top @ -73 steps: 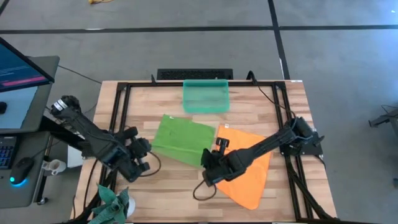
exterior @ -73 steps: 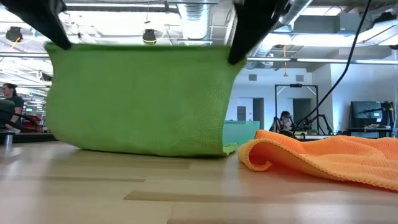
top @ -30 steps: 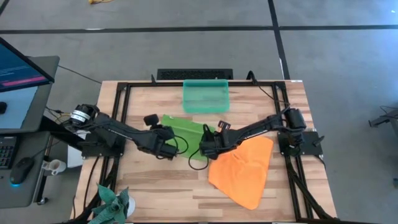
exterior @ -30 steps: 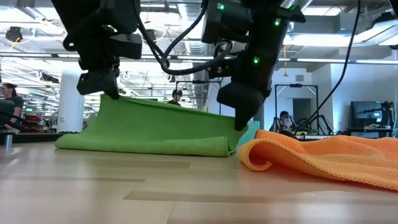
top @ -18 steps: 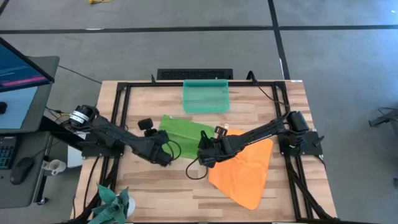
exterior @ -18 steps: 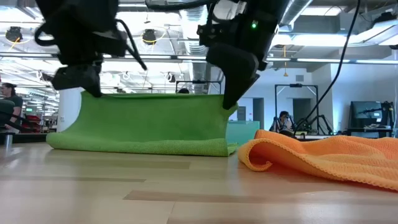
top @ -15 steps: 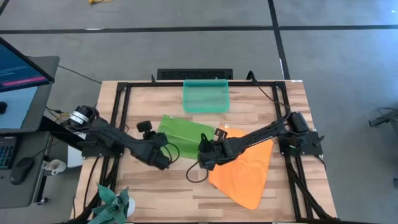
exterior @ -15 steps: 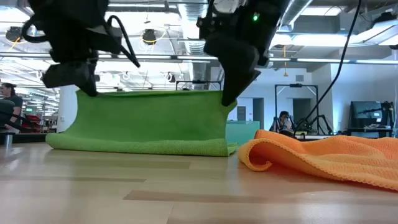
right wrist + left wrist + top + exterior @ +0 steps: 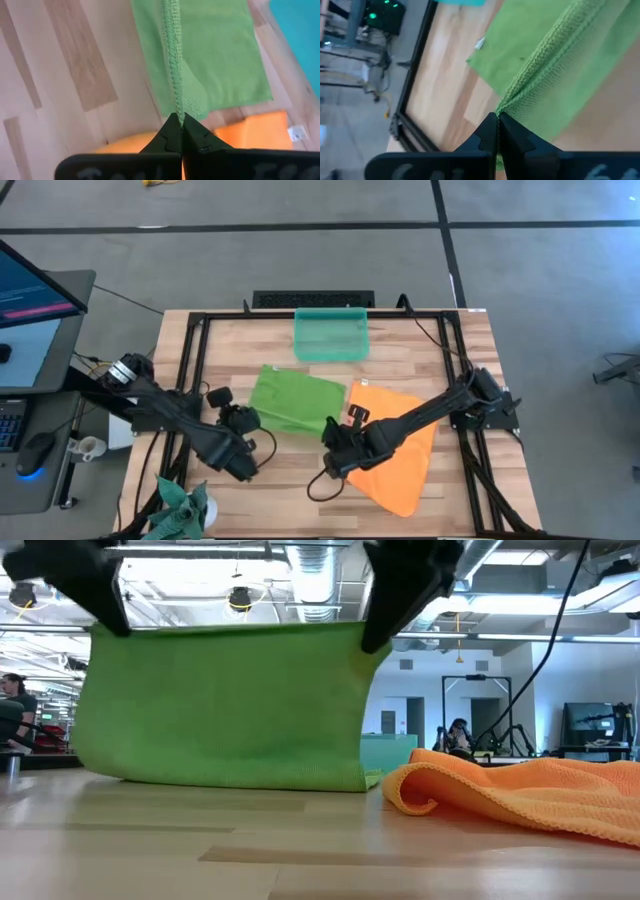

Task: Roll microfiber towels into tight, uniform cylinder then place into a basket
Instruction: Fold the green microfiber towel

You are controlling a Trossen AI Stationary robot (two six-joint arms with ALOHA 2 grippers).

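Note:
The lime green towel [image 9: 292, 400] stands as a sheet in the low view [image 9: 230, 705]. Its top edge is held up between my two grippers and its lower part lies on the table. My left gripper [image 9: 248, 423] [image 9: 108, 618] is shut on one top corner. My right gripper [image 9: 332, 436] [image 9: 378, 632] is shut on the other. The orange towel [image 9: 398, 452] [image 9: 520, 795] lies crumpled on the table to the right, its edge just under my right arm. The teal basket [image 9: 331, 333] stands at the far edge, behind the green towel. My left gripper pinches the green towel's stitched hem at its near left corner [image 9: 507, 100] between its two fingers, slanting down from the near side. The corner is lifted and the hem runs straight away from the fingers. The cloth hangs below, its bottom [image 9: 200, 778] on the table. My right gripper pinches the hem at the near right corner [image 9: 176, 107] between its two fingers, slanting down from the near side, in line with the hem. That corner is lifted and the edge between the grippers is drawn straight. The cloth's far part [image 9: 220, 65] rests on the table.
A dark spiky plant [image 9: 182, 506] stands at the near left corner. Black frame rails [image 9: 190, 370] run along the table's left, far and right sides. Bare wood [image 9: 290, 490] shows at the near edge. A monitor [image 9: 30, 290] stands off the table's left.
Both grippers have risen and drawn back toward the table's near edge, still shut on the green towel's corners. The held edge, low and slanting before, now stands high and level. The towel has spread from a low fold into a tall sheet; its lower part stayed on the table.

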